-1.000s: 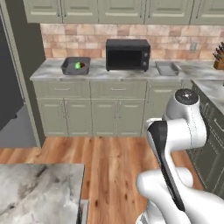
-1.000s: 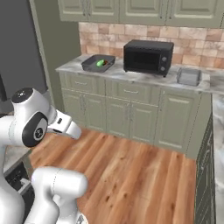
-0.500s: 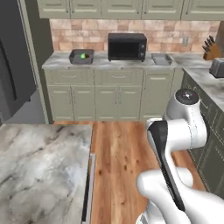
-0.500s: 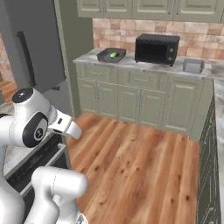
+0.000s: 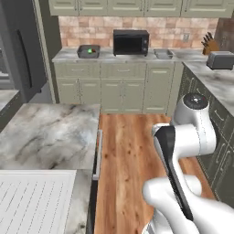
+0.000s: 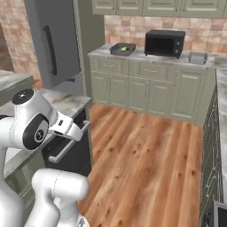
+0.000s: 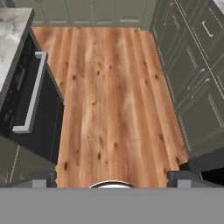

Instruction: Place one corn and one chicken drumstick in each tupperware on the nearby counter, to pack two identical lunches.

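Above the wooden floor [image 7: 113, 100] the arm is folded back on itself, its white elbow joint [image 5: 196, 103] raised over the base and the hand pointing down, so that the gripper [image 7: 112, 177] looks at bare planks with its two dark fingertips [image 7: 43, 178] spread wide apart and nothing between them. Under the hand the floor runs as an open lane: a dark appliance front with a long silver handle [image 7: 29, 94] borders it on one side and dark-green cabinet fronts [image 7: 192, 78] on the other. Far ahead, against the brick wall, stands the counter [image 5: 105, 55] with olive-green cabinets below. On it, left of the black microwave [image 5: 130, 42], sits a grey tupperware [image 5: 88, 51] with a green corn [image 5: 91, 50] inside; a reddish speck lies just beside the cob, too small to name. A second grey tupperware [image 5: 163, 54] lies right of the microwave, and it looks empty. Nearer the base, the marbled island [image 5: 45, 135] closes off the left side, and a second counter with a toaster [image 5: 220, 60] and knife block [image 5: 209, 45] runs along the right.
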### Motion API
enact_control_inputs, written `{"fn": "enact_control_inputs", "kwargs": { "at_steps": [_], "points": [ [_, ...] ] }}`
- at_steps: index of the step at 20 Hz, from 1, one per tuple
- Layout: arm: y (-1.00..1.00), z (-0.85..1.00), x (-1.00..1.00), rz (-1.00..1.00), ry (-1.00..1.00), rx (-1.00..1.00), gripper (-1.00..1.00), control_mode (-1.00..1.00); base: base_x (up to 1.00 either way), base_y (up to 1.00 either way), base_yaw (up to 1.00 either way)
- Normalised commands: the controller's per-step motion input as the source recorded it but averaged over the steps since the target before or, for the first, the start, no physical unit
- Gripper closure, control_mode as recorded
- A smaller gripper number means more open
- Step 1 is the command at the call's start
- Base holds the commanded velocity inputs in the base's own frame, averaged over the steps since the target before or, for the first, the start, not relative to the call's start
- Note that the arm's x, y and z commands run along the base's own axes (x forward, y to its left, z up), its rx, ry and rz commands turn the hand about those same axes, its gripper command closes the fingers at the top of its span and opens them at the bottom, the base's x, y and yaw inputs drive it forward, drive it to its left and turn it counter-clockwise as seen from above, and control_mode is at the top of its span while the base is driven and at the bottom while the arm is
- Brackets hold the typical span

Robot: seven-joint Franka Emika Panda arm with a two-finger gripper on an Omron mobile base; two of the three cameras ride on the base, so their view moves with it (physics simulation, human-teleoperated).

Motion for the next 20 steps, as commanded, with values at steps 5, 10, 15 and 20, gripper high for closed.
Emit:
{"fn": "enact_control_inputs", "kwargs": {
  "at_steps": [5,10,15,20],
  "points": [
    [0.0,0.0,0.0,0.0,0.0,0.0,-1.0,1.0,-1.0,0.44,0.0],
    [0.0,0.0,0.0,0.0,0.0,0.0,-1.0,1.0,-1.0,0.47,0.0],
    [0.0,0.0,0.0,0.0,0.0,0.0,-1.0,1.0,-1.0,0.47,0.0],
    [0.0,0.0,0.0,0.0,0.0,0.0,-1.0,1.0,-1.0,0.45,0.0]
  ]
}}
